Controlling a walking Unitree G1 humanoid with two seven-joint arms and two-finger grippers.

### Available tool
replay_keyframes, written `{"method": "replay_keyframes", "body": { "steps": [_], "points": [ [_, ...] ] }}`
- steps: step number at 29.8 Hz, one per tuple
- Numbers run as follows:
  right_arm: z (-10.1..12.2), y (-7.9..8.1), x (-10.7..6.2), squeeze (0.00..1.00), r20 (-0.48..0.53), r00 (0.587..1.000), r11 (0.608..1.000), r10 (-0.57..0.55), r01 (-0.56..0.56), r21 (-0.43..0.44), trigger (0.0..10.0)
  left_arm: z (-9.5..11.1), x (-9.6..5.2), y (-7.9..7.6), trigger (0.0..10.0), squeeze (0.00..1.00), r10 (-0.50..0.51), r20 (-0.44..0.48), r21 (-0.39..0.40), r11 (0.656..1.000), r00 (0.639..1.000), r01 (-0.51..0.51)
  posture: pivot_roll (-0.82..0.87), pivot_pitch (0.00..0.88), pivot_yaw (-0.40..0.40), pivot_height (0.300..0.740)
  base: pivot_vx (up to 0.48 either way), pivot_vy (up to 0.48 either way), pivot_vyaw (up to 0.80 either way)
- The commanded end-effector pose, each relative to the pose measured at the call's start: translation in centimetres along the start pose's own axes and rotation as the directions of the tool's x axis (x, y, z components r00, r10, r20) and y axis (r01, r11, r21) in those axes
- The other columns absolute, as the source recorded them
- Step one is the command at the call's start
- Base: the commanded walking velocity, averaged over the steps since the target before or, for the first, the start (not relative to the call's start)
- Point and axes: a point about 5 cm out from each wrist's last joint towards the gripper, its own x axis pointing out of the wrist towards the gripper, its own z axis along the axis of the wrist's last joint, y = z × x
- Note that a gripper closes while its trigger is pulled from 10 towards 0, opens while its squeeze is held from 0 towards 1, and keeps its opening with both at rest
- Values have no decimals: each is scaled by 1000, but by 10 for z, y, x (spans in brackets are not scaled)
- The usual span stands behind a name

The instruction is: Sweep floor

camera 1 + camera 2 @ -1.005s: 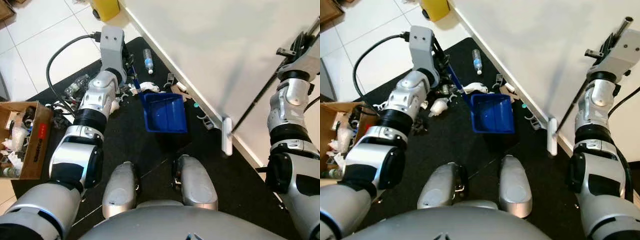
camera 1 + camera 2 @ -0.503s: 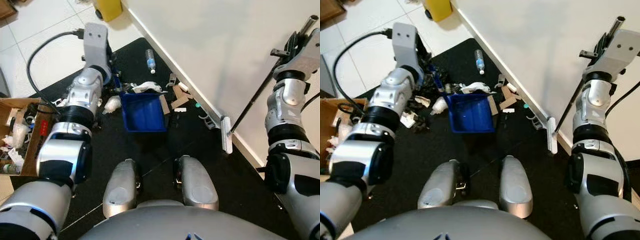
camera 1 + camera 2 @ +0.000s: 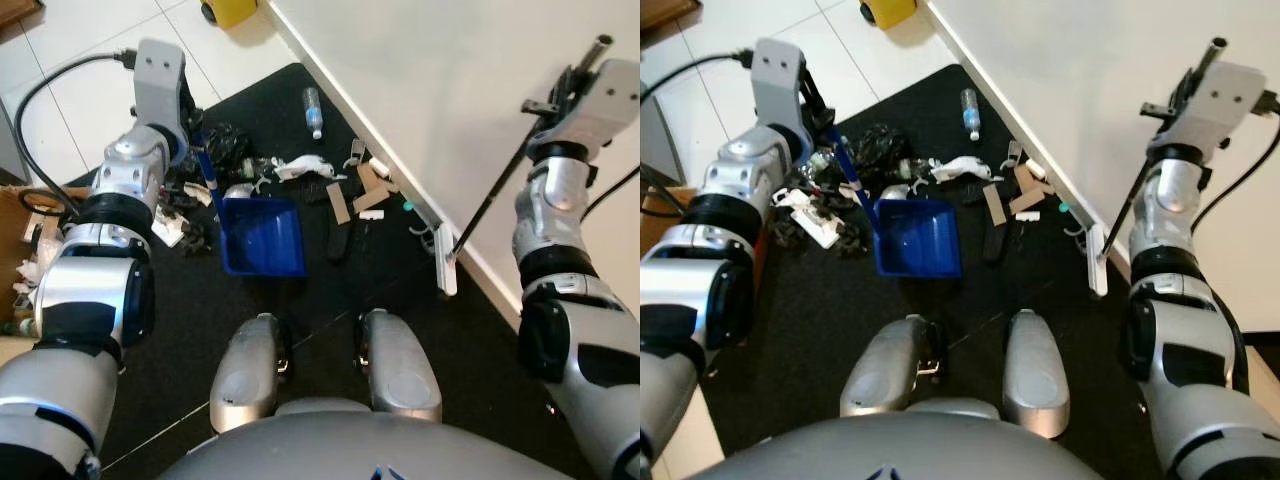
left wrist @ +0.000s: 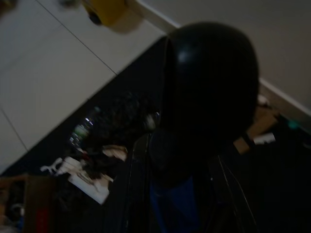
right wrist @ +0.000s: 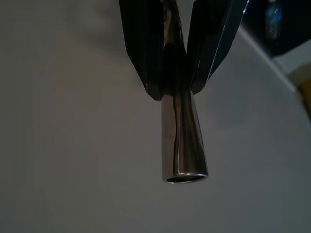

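Observation:
A blue dustpan [image 3: 262, 236] lies on the black mat [image 3: 190, 300] in front of my feet. Its blue handle [image 3: 207, 165] rises to my left gripper [image 3: 190, 118], which is shut on it. My right gripper [image 3: 570, 82] is shut on the metal broom pole [image 5: 184, 145], held up high by the white wall. The white broom head [image 3: 443, 268] rests on the mat at the foot of the wall. Litter lies beyond the dustpan: cardboard scraps [image 3: 345, 203], crumpled white paper [image 3: 300, 165], a plastic bottle [image 3: 313, 108] and a black bag [image 3: 226, 145].
An open cardboard box [image 3: 18, 262] of odds and ends stands at the mat's left edge. A thick black cable [image 3: 40, 95] loops over the white tiles. A yellow object [image 3: 235, 9] sits by the wall at the far end. A flat black object [image 3: 338, 238] lies right of the dustpan.
My left arm has swung to the left, dragging the dustpan with it off the cardboard scraps near the wall. The broom has stayed by the wall. The camera has shifted slightly.

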Motion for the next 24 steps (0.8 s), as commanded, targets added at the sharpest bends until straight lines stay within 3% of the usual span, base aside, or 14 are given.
{"method": "replay_keyframes", "body": {
  "steps": [1, 9, 22, 24],
  "points": [
    [3, 7, 2, 0, 14, 1000, 1000, 4, -4, 7, 10000, 12, 2, -2, 10000, 0, -8, 44, 13, 1000, 999, 7, 66, 122, 99, 740, 0, 0, 0],
    [3, 25, 8, 0, -24, 999, 994, 39, -36, 105, 10000, 19, 7, -11, 10000, 0, -8, 62, 19, 1000, 998, 7, 113, 174, 106, 740, 0, 0, 0],
    [15, 45, 18, 0, -24, 997, 991, 74, -71, 117, 10000, 23, 12, -25, 10000, 0, -47, 86, -3, 999, 995, 47, 150, 227, 111, 740, 0, 0, 0],
    [16, 47, 20, 0, -29, 996, 990, 79, -75, 124, 10000, 28, 13, -33, 10000, 0, -91, 122, -38, 995, 988, 96, 154, 242, 116, 740, 0, 0, 0]
  ]
}}
